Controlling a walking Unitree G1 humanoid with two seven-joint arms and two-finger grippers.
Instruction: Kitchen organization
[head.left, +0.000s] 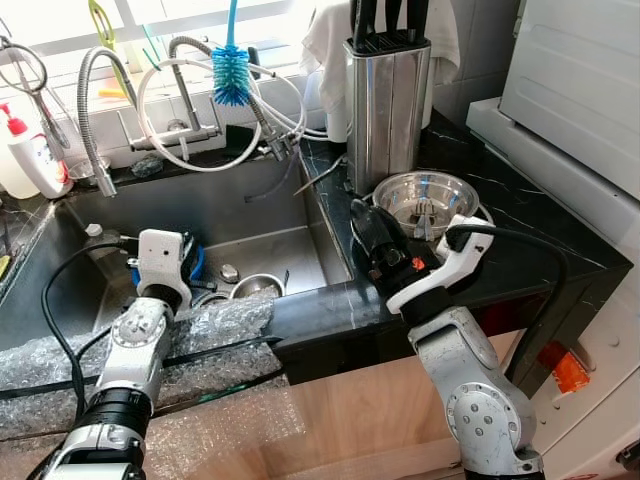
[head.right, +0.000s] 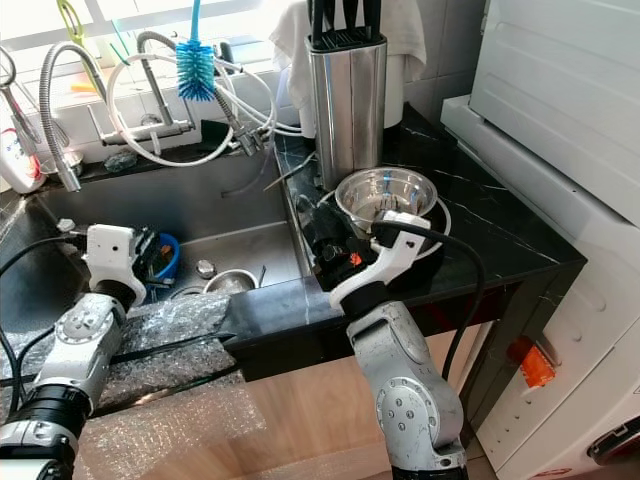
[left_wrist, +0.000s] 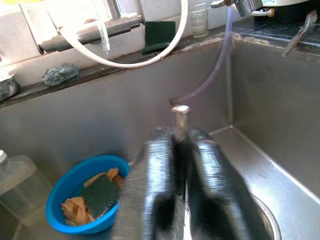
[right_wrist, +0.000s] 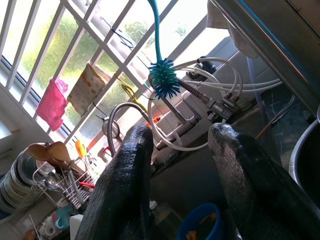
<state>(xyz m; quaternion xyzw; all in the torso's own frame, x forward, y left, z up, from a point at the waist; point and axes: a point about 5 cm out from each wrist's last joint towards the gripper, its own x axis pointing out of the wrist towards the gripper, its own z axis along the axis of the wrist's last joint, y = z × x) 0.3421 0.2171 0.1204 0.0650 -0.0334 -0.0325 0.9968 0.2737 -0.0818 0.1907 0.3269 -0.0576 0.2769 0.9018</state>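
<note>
Over the steel sink (head.left: 215, 212) my left gripper (left_wrist: 180, 137) is shut on a thin metal utensil handle (left_wrist: 181, 117); only the handle's rounded end sticks out past the fingers, the rest is hidden. Below it in the basin lie a blue bowl (left_wrist: 85, 197) with a green sponge and a small steel bowl (head.left: 255, 287). My right gripper (head.left: 360, 215) rests open above the black counter's (head.left: 520, 215) front left corner, nothing between its fingers (right_wrist: 125, 170). A larger steel bowl (head.left: 425, 200) stands just right of it.
A steel knife block (head.left: 387, 110) stands behind the bowl. A blue bottle brush (head.left: 231, 70), faucet hoses (head.left: 200, 120) and a soap bottle (head.left: 30, 155) line the sink's back. Bubble wrap (head.left: 200, 335) covers the sink's front edge. A white appliance (head.left: 580, 90) borders the counter's right side.
</note>
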